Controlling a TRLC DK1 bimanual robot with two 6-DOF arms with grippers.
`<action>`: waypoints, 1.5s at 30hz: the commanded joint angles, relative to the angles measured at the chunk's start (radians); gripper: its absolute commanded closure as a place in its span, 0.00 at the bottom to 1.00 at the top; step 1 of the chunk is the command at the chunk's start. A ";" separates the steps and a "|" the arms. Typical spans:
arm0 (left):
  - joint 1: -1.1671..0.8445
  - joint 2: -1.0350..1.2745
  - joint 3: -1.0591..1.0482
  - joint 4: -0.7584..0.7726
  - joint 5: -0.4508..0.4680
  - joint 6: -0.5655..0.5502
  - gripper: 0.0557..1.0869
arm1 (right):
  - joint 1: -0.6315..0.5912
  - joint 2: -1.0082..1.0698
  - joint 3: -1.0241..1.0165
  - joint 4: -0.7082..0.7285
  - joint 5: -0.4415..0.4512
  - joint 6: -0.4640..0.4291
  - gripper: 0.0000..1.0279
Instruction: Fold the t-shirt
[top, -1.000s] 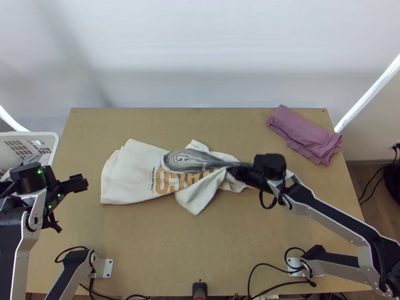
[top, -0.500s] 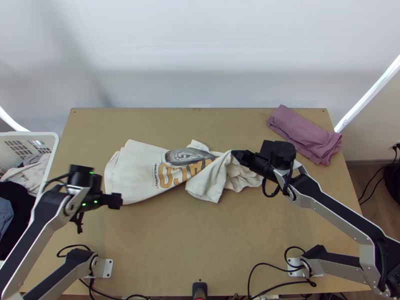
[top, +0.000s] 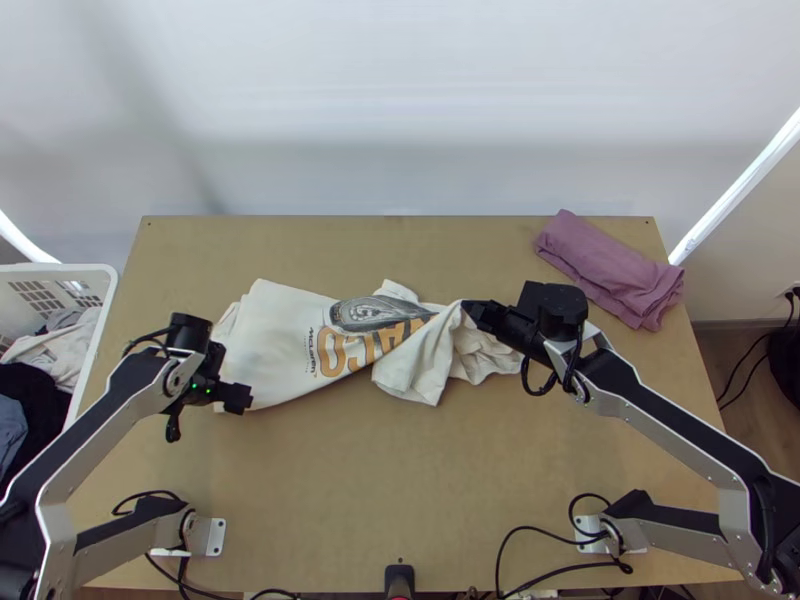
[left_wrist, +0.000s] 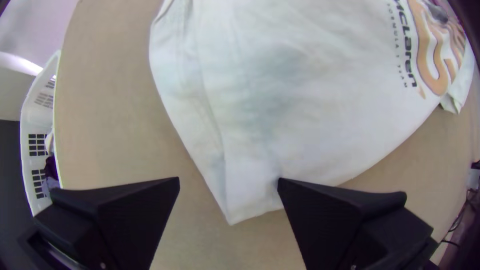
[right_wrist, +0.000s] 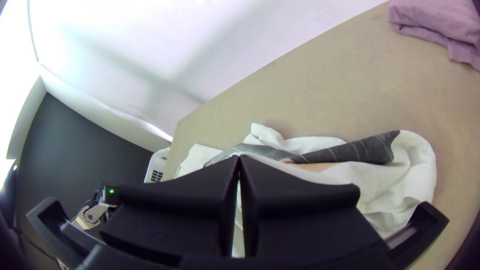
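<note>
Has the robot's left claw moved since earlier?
Yes. The left claw has moved right, away from the white basket, to a corner of the shirt.

White t-shirt (top: 275, 345), printed with dark "McLaren" wordmark (left_wrist: 406, 47), smaller line of print (left_wrist: 396, 45) alongside, too fine to read surely, large orange lettering (left_wrist: 431, 60), partly hidden, full word illegible

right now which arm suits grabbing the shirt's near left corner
Left, I'd say: the left hand is open over that corner; the right hand is shut on the shirt's bunched part.

The t-shirt (top: 280, 340) lies between basket (top: 85, 271) and cloth (top: 612, 268).
</note>
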 joint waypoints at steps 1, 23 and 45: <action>0.010 0.062 -0.031 -0.032 -0.013 0.015 0.17 | -0.004 0.002 0.038 0.014 0.016 -0.009 0.97; 0.118 -0.005 0.497 -0.109 0.122 -0.175 0.97 | -0.004 -0.084 -0.020 -0.012 0.057 -0.013 0.97; 0.121 0.734 1.115 -0.025 0.113 -0.347 0.97 | 0.005 -0.141 -0.071 -0.044 0.114 -0.055 0.97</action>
